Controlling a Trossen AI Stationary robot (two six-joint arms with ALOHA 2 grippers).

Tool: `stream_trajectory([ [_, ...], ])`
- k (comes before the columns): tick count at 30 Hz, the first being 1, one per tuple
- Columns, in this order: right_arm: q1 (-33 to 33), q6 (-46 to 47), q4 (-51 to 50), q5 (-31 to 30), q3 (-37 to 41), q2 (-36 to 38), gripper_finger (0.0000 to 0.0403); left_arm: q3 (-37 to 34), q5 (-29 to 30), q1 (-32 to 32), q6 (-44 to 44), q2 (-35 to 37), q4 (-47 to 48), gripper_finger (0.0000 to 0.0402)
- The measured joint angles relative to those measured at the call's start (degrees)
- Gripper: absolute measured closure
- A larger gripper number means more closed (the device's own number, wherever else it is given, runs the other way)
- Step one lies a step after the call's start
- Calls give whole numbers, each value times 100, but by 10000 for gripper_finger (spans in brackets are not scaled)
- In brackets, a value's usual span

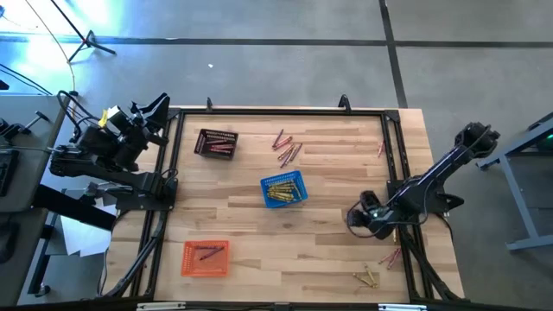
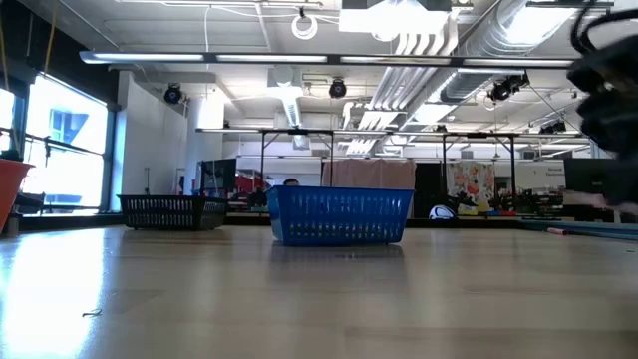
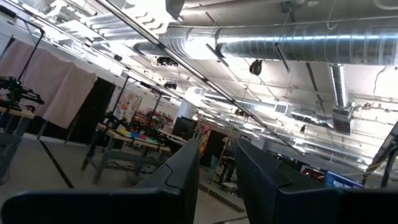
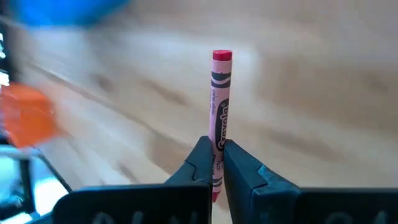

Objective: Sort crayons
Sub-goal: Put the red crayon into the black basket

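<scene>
As clamped low on its wrapper, red crayon (image 4: 221, 106) juts clear beyond right gripper (image 4: 217, 163), lower right of high view, apparently for carrying to a basket | left gripper (image 3: 217, 180): parked far left, fingers apart, empty

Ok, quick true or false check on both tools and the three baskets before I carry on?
1. The right tool is shut on a red crayon. True.
2. The blue basket holds yellow crayons. True.
3. The orange basket is empty. False: a few crayons lie in it.
4. The left tool is over the black basket. False: it is parked off the table's left edge, pointing up at the ceiling.
</scene>
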State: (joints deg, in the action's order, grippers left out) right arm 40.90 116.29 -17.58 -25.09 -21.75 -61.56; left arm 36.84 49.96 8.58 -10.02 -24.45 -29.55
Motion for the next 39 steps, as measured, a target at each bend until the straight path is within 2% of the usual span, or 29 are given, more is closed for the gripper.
stream_trajectory([
  [2, -217, -437, 9, -473, -168, 0, 400, 0, -22, 4, 168, -2, 124, 312],
  [5, -690, -1344, 9, -827, -549, 2, 400, 0, -302, 4, 601, -15, 559, 312],
  [9, -1436, -2984, 9, -893, -1238, -69, 400, -2, -770, 4, 1258, -85, 1114, 312],
  [17, -2666, -5813, -10, -1097, -2872, -630, 393, -6, -934, 4, 2004, -232, 1605, 312],
  [25, -3523, -7827, -10, -1085, -4670, -2116, 395, -4, -1787, 7, 2457, -234, 1736, 312],
  [29, -3871, -8311, -3, -1010, -5541, -3018, 395, -4, -1998, 7, 2669, -234, 1775, 312],
  [34, -4265, -8788, -8, -520, -6583, -4136, 395, -4, -2121, 7, 2943, -234, 1740, 312],
  [39, -4545, -9329, 531, -243, -7566, -5199, 395, -4, -2313, 7, 3061, -234, 1471, 312],
])
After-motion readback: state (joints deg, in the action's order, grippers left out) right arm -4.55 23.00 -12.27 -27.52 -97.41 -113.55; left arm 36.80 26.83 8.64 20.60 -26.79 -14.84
